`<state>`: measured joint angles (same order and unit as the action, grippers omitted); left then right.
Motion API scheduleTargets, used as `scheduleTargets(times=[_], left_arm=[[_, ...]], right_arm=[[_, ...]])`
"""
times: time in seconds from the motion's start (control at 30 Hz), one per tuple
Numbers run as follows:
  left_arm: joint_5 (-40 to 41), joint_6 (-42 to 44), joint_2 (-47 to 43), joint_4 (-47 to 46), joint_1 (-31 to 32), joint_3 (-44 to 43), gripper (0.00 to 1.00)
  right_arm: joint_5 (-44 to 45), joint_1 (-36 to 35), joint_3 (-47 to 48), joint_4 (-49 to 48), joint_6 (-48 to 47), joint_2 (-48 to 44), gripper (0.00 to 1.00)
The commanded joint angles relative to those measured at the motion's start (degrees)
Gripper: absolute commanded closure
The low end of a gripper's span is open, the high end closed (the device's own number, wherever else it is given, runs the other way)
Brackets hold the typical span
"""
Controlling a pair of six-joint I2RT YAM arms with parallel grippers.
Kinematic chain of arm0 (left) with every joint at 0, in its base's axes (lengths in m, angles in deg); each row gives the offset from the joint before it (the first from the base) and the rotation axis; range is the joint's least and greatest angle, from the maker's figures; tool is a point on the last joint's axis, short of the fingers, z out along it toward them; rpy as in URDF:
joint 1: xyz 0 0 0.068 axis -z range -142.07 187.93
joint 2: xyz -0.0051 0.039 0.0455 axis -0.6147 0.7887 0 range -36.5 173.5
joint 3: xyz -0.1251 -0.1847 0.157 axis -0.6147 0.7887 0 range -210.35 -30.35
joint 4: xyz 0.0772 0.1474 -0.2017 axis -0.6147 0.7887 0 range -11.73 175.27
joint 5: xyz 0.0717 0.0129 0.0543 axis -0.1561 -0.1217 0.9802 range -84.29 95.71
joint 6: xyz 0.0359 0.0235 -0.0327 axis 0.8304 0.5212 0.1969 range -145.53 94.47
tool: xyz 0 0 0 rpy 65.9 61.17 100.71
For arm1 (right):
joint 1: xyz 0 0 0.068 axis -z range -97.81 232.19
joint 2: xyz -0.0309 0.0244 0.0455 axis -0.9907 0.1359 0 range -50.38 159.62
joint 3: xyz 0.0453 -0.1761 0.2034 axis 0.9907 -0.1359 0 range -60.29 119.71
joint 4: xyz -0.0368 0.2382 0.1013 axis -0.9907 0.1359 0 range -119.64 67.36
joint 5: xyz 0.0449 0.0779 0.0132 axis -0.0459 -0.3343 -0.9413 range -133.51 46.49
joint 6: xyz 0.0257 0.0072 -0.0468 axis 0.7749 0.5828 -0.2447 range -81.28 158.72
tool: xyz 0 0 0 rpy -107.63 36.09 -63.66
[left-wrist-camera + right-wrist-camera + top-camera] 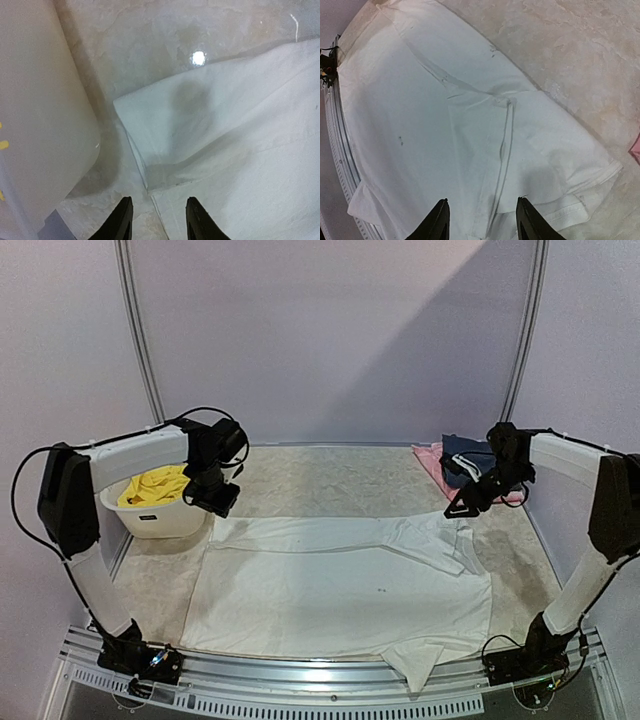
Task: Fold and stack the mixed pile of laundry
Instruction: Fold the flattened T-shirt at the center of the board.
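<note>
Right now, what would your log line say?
white T-shirt: far edge folded over | left gripper: open, empty | right gripper: open, empty | yellow shorts: in basket

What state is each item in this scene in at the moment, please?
white T-shirt, spread flat, far edge folded over.
yellow shorts, crumpled in the white basket.
left gripper, open, empty, above the shirt's corner.
right gripper, open, empty, above the shirt.
pink and dark clothes, piled at the far right corner.
</note>
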<state>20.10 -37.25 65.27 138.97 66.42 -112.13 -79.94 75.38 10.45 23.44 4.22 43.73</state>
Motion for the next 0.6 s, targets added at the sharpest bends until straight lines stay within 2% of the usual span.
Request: scheduleTargets(times=[0.0, 0.2, 0.57], left_arm=[[-2.45, 1.04, 6.22, -5.54, 1.3, -2.72, 0.62], [-2.34, 1.52, 11.57, -7.52, 1.22, -3.02, 0.62], [-2.38, 2.06, 8.44, -7.01, -0.06, 8.58, 0.6]], right_arm=[[2.5, -1.04, 7.22, -2.05, -2.0, 9.12, 0.53], [1.0, -3.5, 15.54, -3.29, -0.81, 18.93, 0.52], [3.29, -7.75, 25.24, 2.36, -2.48, 30.78, 0.44]])
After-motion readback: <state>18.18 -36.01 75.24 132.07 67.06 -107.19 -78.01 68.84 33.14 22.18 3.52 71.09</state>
